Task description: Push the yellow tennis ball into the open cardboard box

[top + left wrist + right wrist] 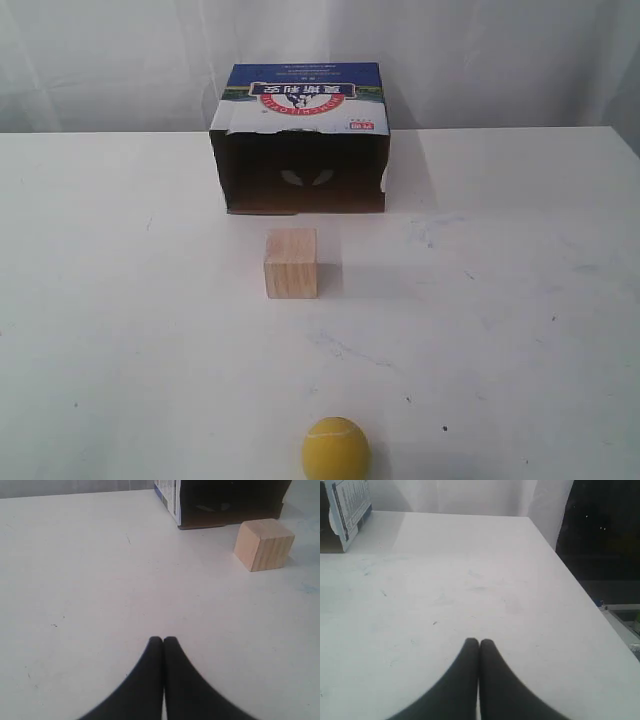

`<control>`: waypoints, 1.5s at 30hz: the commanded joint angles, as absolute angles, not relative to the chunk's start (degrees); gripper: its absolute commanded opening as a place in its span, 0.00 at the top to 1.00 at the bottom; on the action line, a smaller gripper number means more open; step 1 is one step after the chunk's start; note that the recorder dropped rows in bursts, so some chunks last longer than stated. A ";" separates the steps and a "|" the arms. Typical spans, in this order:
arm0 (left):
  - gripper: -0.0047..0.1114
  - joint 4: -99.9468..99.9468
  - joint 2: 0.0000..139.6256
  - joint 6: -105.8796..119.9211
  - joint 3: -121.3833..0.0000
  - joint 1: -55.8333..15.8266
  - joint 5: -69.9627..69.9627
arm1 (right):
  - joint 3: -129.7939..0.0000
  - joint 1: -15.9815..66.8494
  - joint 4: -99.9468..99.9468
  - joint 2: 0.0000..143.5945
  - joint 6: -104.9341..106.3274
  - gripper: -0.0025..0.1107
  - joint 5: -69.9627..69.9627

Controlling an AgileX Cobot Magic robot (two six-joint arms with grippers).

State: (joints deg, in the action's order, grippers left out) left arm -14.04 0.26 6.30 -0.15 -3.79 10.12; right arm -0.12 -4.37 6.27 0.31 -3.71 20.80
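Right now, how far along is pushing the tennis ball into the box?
Done: nothing; the yellow tennis ball sits far from the open cardboard box, wooden cube roughly between. In hand: nothing; left gripper and right gripper hover with jaws shut, touching nothing. Left: the whole push.

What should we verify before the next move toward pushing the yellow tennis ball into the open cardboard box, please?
1. Mouth of the open cardboard box faces the yellow tennis ball: ok.
2. Straight path from ball to box: not ok, the wooden cube stands between them.
3. Ball apart from cube and box: ok.
4. The left gripper is shut and empty, fit for pushing: ok.
5. The right gripper is shut and empty: ok.
6. Which gripper is nearer the ball: cannot tell; neither wrist view shows the ball.
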 commanded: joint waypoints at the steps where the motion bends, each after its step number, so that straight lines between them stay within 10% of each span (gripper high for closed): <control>1: 0.96 -14.65 0.00 6.20 0.00 -4.09 10.28 | 0.00 -4.67 6.68 0.00 -1.58 0.98 20.06; 14: 0.96 -14.65 0.00 6.20 0.00 -4.09 10.28 | 0.00 -4.55 13.07 0.00 6.97 0.98 7.56; 28: 0.96 -14.65 0.00 6.20 0.00 -4.09 10.28 | 0.00 -4.55 -28.01 0.00 -70.19 0.98 -19.20; 35: 0.96 -14.65 0.00 6.20 0.00 -4.09 10.28 | -22.41 -4.65 -23.37 18.98 -39.61 0.98 -52.78; 41: 0.96 -14.65 0.00 6.20 0.00 -4.09 10.28 | -51.45 -4.65 0.62 53.36 23.23 0.98 -8.51; 45: 0.96 -14.65 0.00 6.20 0.00 -4.09 10.28 | -64.89 -4.65 -4.61 73.02 14.88 0.98 23.70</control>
